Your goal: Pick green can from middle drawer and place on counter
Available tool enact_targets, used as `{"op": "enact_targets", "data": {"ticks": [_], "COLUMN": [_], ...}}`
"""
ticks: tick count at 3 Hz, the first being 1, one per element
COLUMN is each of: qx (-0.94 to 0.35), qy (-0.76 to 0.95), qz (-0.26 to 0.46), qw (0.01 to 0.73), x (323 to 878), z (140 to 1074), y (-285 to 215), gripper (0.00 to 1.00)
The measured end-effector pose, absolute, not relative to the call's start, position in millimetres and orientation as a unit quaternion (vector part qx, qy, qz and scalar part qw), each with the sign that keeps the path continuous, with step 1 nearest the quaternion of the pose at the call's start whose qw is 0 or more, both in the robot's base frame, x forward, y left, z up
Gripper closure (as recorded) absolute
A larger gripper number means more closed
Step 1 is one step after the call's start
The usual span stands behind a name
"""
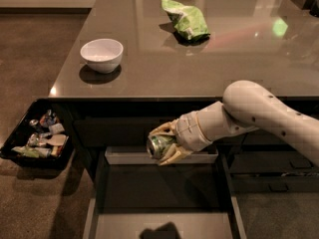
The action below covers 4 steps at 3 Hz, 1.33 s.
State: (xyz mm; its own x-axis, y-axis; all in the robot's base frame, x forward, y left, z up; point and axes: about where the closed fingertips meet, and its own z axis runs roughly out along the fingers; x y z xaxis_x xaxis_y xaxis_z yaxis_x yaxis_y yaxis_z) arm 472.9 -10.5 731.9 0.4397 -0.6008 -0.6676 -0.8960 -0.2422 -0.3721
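My gripper [163,144] is shut on the green can [158,146], holding it on its side with a silver end facing the camera. It hangs above the open middle drawer [159,198], in front of the dark cabinet face and just below the counter's front edge. The white arm reaches in from the right. The drawer's grey floor shows nothing but a shadow. The counter [199,59] is a glossy dark grey-brown top behind and above the can.
A white bowl [101,54] stands on the counter at the left. A light green wrinkly snack bag [186,18] lies at the back middle. A black tray of small packets [36,136] sits low at the left, beside the cabinet.
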Motion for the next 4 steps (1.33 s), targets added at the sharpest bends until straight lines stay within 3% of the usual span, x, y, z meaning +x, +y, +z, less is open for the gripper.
{"op": "enact_targets", "data": {"ticks": [1, 4], "qx": [-0.767, -0.798], "qy": [0.488, 0.411], "qz": [0.188, 0.037], "qw": [0.373, 0.44], "x": [481, 577], "z": [742, 918], "y": [-10, -9], "gripper": [1.0, 1.0]}}
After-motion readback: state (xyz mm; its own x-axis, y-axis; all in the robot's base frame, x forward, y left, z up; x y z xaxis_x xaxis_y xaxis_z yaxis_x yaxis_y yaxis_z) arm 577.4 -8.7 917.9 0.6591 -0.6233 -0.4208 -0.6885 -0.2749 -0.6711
